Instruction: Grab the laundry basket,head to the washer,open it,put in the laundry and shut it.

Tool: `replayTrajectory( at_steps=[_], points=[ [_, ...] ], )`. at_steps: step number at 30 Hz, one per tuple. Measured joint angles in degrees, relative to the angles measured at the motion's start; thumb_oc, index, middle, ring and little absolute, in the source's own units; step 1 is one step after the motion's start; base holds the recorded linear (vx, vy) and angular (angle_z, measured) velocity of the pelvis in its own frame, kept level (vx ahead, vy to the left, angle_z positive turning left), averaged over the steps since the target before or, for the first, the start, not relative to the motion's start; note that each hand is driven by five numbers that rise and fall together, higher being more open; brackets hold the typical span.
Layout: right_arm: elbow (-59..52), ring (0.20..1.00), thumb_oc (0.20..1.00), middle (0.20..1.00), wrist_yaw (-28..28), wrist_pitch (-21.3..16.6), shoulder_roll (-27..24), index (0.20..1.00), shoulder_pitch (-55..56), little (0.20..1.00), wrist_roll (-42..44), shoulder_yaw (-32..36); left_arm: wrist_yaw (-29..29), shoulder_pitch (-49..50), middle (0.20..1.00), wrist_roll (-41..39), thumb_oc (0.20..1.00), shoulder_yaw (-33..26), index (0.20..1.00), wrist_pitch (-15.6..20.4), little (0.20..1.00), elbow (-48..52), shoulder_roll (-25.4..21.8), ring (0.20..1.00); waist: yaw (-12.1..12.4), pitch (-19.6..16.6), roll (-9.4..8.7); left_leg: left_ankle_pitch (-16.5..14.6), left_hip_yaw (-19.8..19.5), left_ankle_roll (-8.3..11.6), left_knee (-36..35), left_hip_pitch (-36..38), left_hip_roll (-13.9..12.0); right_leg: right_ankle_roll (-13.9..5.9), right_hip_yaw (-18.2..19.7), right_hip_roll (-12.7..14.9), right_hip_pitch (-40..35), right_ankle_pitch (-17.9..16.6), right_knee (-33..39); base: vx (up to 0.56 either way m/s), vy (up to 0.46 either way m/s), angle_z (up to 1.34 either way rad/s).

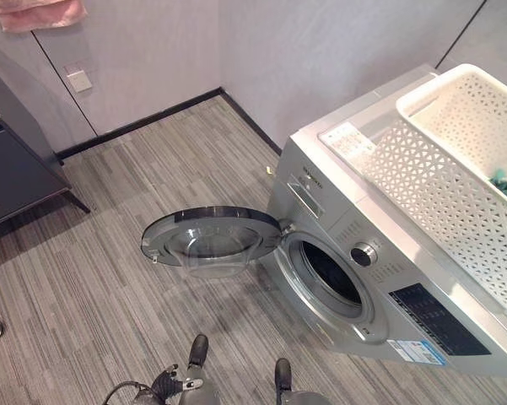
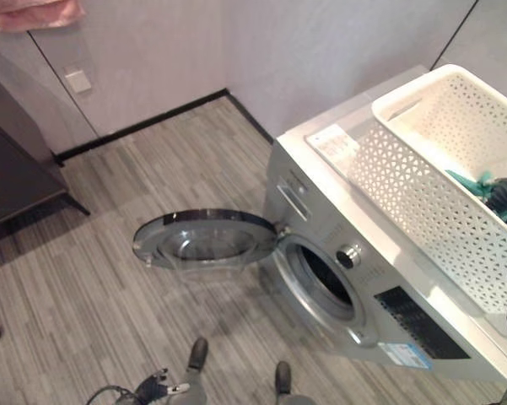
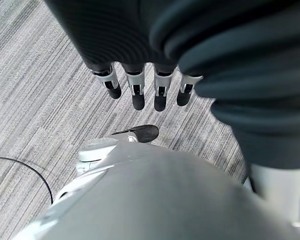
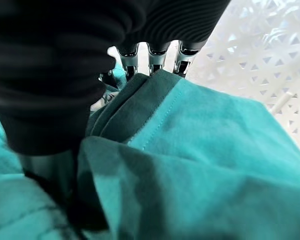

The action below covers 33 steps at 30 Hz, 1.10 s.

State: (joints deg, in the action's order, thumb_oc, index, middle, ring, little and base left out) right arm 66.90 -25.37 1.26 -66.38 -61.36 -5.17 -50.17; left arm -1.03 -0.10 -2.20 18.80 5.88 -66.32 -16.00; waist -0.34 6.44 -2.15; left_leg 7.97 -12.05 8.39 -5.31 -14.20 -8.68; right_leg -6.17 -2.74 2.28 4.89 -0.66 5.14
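**Washer open, basket on top, right hand in the laundry**

Nearest, left hand (image 3: 140,87) hanging over striped grey floor (image 1: 110,278), fingers straight and relaxed, holding nothing. Just beyond, silver front-loading washer (image 1: 380,278) with round glass door (image 1: 211,240) swung fully open toward the robot's left, dark drum opening exposed. On the washer's top, white perforated laundry basket (image 2: 422,186), teal laundry (image 2: 498,194) lying inside it. Right hand (image 4: 150,57) down among that teal cloth inside the basket, fingertips hidden behind a fold; grip impossible to tell. Farther back, grey wall with black baseboard (image 1: 152,118), dark cabinet (image 1: 13,169) at far left, pink cloth (image 1: 38,13) hanging above it.
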Motion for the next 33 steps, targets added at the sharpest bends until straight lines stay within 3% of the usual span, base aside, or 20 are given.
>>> replayTrajectory(
  at_steps=[7, 22, 33],
  points=[
    [-5.0, 1.0, 1.0, 1.0, -1.2, 1.0, -3.1, 1.0, 1.6, 1.0, 3.1, 0.8, 0.0, -0.5, 1.0, -1.4, 1.0, 0.0, 1.0, 0.1, 1.0, 0.2, 0.0, 1.0, 0.3, 0.7, 0.35, 0.3, -0.4, 0.46, 0.0, -1.2, -0.9, 0.49, -0.5, -0.9, 1.1, -0.3, 0.0, 0.0, -0.018, 0.0],
    [-5.7, 1.0, 1.0, 1.0, -1.2, 1.2, -2.2, 1.0, 2.6, 1.0, 5.0, 2.3, -0.1, -0.5, 1.0, -1.7, 1.0, 0.0, 1.0, -0.1, 1.0, -0.1, 0.2, 1.0, 0.0, 0.6, 0.37, 0.3, 0.0, 0.47, 0.0, 0.0, -1.0, 0.47, 0.1, -0.9, 0.0, -0.3, 0.0, 0.0, 0.0, 0.0],
    [-6.1, 1.0, 1.0, 1.0, -1.1, 1.3, -1.2, 1.0, 2.7, 1.0, 5.1, 2.1, -0.1, -0.2, 1.0, -1.6, 1.0, 0.4, 1.0, -0.5, 1.0, -0.8, 0.9, 1.0, 0.0, -1.2, 1.51, 0.3, -0.1, 0.44, 0.0, 0.0, -1.3, 0.98, 0.1, -1.3, 0.0, -0.6, 0.0, 0.0, 0.0, 0.0]
  ],
)
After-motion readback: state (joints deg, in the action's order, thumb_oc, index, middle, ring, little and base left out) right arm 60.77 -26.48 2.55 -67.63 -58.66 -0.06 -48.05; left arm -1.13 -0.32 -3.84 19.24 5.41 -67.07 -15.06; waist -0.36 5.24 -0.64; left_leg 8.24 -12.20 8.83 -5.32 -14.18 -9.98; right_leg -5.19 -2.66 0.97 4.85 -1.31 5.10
